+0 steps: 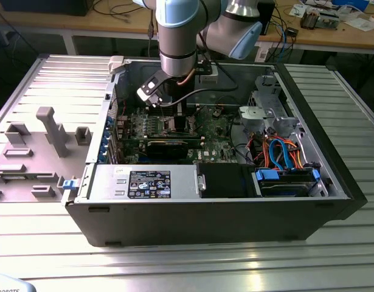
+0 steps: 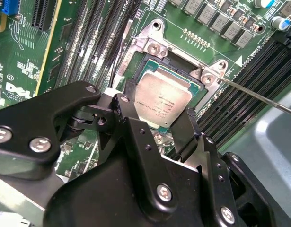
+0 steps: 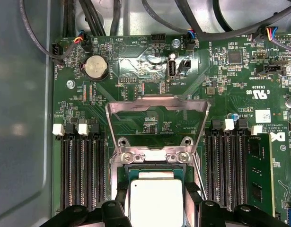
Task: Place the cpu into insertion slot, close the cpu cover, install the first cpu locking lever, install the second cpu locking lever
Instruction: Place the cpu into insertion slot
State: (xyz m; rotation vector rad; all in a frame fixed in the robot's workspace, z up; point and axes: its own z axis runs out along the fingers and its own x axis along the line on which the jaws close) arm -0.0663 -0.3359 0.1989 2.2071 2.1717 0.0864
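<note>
Hovering over one cpu [image 2: 163,100] in one insertion slot [image 2: 154,64], one gripper [image 2: 154,113], grip unclear, one cpu cover [image 3: 157,102] raised.

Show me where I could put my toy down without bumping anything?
The ribbed metal table is bare on the camera's side of the computer case and at the exterior view's right of it. Inside the case it's crowded: the gripper hangs over the cpu and cables fill one corner. The grey tray at the exterior view's left holds blocks.
</note>
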